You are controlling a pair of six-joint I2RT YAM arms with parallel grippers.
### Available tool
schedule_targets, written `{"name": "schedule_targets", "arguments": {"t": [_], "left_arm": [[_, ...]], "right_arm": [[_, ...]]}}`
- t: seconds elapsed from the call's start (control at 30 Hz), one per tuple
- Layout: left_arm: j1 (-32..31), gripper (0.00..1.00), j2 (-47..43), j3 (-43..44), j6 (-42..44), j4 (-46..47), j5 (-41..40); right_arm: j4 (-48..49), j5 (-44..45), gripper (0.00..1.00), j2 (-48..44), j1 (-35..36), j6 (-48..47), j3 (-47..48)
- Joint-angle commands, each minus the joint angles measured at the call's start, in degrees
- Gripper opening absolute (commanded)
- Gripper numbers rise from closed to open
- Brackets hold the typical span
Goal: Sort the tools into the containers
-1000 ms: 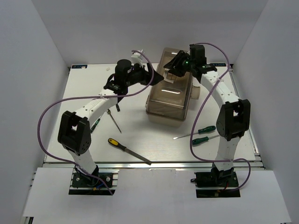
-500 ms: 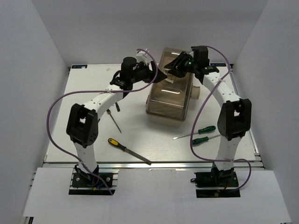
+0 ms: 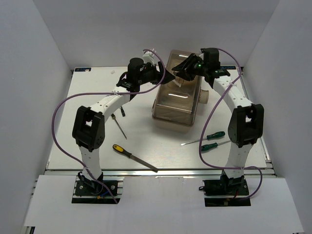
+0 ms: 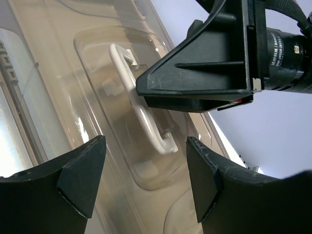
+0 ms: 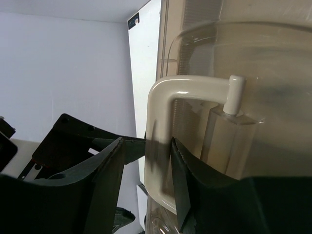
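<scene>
The toolbox with its smoky lid stands mid-table, lid down. My right gripper straddles the white handle: one finger touches it, and a gap shows at the other finger. My left gripper hangs open and empty over the lid's left side, the handle ahead of its fingers. On the table lie a yellow-and-black file, two green-handled screwdrivers and a slim dark screwdriver.
Another green-and-black screwdriver lies partly under the left arm. The right gripper's body hangs close beside the left gripper. White walls enclose the table on three sides. No separate trays show.
My left arm has swung right and brought its gripper over the toolbox lid's left edge. My right gripper has stayed at the handle, shifting only slightly.
</scene>
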Motion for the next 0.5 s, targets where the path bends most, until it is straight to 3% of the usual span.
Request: {"name": "schedule_targets", "arguments": {"t": [0.0, 0.47], "left_arm": [[-1.1, 0.76, 0.4, 1.4, -1.3, 0.1, 3.6], [-3.4, 0.67, 3.6, 5.3, -2.8, 0.4, 5.8]], "right_arm": [[4.0, -4.4, 0.47, -4.1, 0.8, 1.4, 0.2], [4.1, -4.1, 0.47, -4.3, 0.6, 0.8, -1.7]]}}
